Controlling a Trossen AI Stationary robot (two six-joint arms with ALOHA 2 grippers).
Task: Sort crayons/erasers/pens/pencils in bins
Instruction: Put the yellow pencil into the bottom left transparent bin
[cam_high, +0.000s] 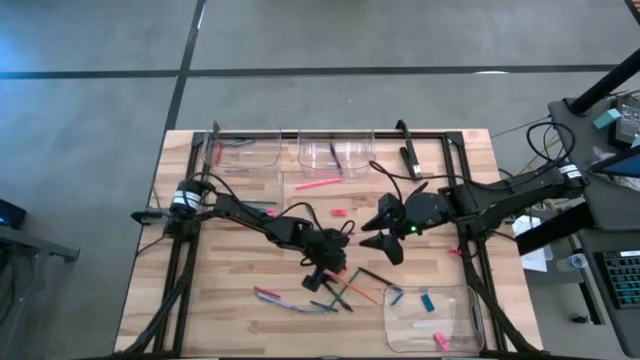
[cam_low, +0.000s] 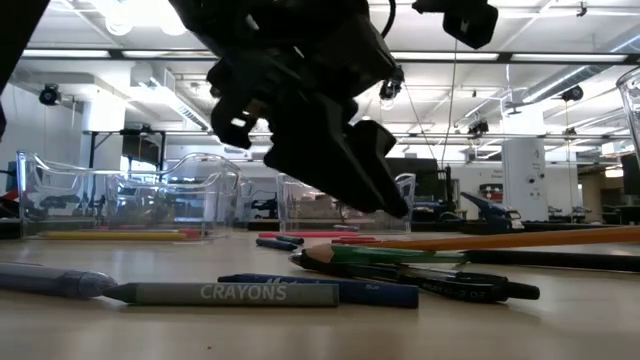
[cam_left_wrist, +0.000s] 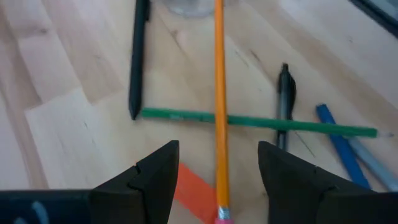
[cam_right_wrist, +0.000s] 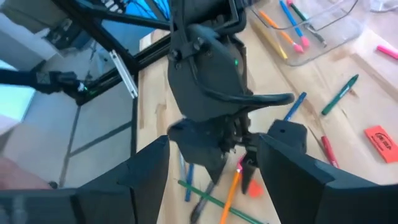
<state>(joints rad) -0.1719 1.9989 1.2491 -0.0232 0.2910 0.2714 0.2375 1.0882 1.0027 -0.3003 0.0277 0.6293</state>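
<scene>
My left gripper (cam_left_wrist: 217, 155) hangs open low over a heap of sticks near the table's near middle (cam_high: 325, 272). An orange pencil (cam_left_wrist: 219, 93) runs between its fingers without touching them, pink rubber tip (cam_left_wrist: 223, 215) nearest. A red-orange eraser (cam_left_wrist: 189, 193) lies flat beside that tip. A green pencil (cam_left_wrist: 249, 121) lies under the orange one, with black pens (cam_left_wrist: 138, 56) and a blue pen (cam_left_wrist: 339, 143) around. My right gripper (cam_high: 382, 236) waits open above the table's middle, facing the left gripper (cam_right_wrist: 214, 124).
Clear bins stand at the far edge (cam_high: 245, 150) (cam_high: 335, 152) and the near right corner (cam_high: 435, 318), the last holding a blue eraser (cam_high: 428, 301). A grey crayon (cam_low: 235, 293) lies near the front edge. A pink stick (cam_high: 318, 183) and a small eraser (cam_high: 338, 211) lie mid-table.
</scene>
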